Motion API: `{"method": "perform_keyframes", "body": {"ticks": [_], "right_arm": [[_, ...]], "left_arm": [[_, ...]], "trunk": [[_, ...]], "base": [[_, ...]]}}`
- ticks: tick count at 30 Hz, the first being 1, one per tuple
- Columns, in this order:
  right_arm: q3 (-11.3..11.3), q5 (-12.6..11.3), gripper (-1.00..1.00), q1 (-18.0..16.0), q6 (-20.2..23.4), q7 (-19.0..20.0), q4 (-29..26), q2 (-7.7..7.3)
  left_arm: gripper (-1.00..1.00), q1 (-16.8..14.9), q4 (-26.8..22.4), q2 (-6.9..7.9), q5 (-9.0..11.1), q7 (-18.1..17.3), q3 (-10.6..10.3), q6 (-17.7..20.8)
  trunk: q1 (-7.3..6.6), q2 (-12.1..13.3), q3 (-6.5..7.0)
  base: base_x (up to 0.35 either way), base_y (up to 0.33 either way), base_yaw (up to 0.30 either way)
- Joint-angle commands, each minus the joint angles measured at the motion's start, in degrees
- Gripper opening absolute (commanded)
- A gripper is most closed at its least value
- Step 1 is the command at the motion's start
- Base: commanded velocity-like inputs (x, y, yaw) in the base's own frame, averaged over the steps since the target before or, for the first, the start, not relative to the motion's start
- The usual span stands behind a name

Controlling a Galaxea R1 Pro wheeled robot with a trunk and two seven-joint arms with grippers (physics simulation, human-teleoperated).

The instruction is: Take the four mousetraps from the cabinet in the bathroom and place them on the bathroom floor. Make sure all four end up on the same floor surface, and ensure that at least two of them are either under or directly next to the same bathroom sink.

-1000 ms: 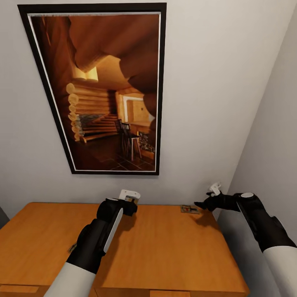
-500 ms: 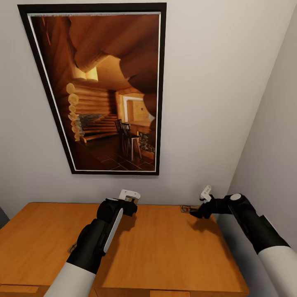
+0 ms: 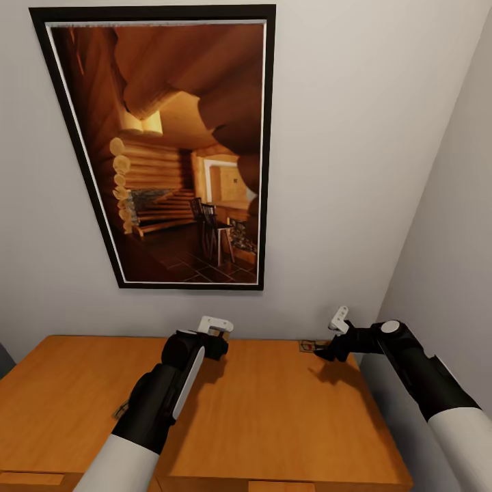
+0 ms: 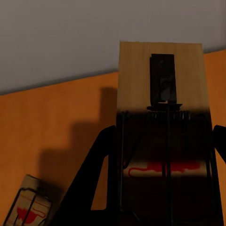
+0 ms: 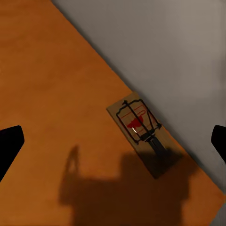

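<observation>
— Grey walls meet in a corner behind the cabinet (image 3: 273, 410), and a framed cabin picture (image 3: 171, 150) hangs above it. Where do we stand?

— Our left gripper (image 4: 157, 207) is clamped on a mousetrap (image 4: 162, 122), held above the top near the back wall. A second trap (image 4: 28, 207) lies flat beside it

— And our right?

— Our right gripper (image 3: 321, 353) hovers, fingers spread wide, over a third trap (image 5: 141, 132) lying flat at the top's back edge, against the wall

Over the last second we swung our right gripper (image 3: 320, 353) left, down over the mousetrap (image 3: 311, 346) by the wall.
</observation>
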Motion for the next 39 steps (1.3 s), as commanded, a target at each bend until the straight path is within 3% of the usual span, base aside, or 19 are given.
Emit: {"method": "perform_keyframes", "body": {"ticks": [1,39], "right_arm": [[0.1,0.2,1.00,-0.1,0.3,0.2,-0.1,-0.04],[0.0,0.1,1.00,-0.1,0.3,0.1,0.2,-0.04]], "left_arm": [[-1.00,-0.1,0.2,0.00,-0.4,0.0,-0.1,0.1],[-1.00,-0.1,0.9,0.00,-0.6,0.3,-0.2,-0.3]], "trunk": [[0.04,-0.1,-0.14],[0.04,-0.1,-0.14]], "base": [[0.000,0.000,0.000],[0.000,0.000,0.000]]}}
